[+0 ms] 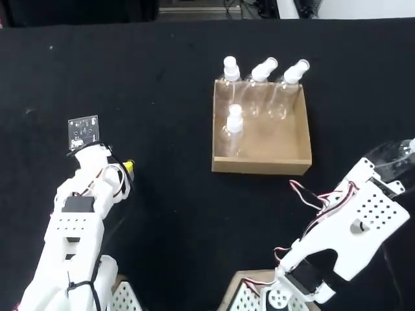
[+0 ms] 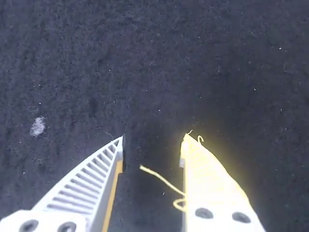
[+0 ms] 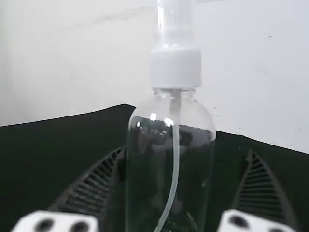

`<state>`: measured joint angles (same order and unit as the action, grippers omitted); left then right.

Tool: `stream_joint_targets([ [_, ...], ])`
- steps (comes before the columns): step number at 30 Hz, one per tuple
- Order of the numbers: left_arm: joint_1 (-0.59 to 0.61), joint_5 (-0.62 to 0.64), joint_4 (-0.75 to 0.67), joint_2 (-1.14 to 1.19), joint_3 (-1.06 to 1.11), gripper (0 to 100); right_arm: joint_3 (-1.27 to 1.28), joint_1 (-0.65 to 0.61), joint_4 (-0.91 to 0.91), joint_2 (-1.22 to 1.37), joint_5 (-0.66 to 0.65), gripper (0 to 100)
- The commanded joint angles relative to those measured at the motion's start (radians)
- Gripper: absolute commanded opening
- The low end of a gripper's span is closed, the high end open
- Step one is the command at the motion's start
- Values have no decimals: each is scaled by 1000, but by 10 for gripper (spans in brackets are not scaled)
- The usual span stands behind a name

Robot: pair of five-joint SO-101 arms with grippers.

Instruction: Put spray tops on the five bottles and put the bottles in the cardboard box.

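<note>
Nearest the right wrist camera, a clear plastic bottle (image 3: 169, 164) stood upright between the jaws of the right gripper (image 3: 185, 151), already wearing its white spray top (image 3: 175, 63). The jaws were spread to either side of it, not clenched; a strip of dark table showed between the bottle and one jaw. In the overhead frame this bottle sat at the far right edge.

It looked empty, so probably light, easy to tip and slippery-walled. The straight body below the shoulder seemed the best place to grip, since squeezing the top might loosen it.

The cardboard box (image 1: 259, 165) lay at centre frame, well apart from that bottle. Four capped bottles (image 1: 232, 133) already filled its back row and left side, leaving bare floor at the right front. The box's near wall and those bottles would likely be the obstacles.

At lower left, the left gripper (image 2: 152, 145) hung over the black table (image 1: 162, 65), jaws parted and empty.
</note>
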<state>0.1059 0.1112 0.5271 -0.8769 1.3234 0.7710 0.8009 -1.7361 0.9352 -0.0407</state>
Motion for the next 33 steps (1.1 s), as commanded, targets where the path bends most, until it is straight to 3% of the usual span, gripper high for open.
stream_joint_targets([
  [1,-5,8,-20,-11,-22,191,-5,8,-20,-10,8,330],
  [7,-5,8,-20,-11,-22,191,74,2,-18,-134,9,351],
  [15,-5,8,-20,-11,-22,191,432,-80,-17,-552,2,350],
  [24,-5,8,-20,-11,-21,191,653,-69,48,-921,-3,349],
  [29,-5,8,-20,-11,-21,191,773,-95,210,-1132,-213,328],
  [33,-8,8,-20,-11,-22,191,808,-100,451,-1328,-371,165],
])
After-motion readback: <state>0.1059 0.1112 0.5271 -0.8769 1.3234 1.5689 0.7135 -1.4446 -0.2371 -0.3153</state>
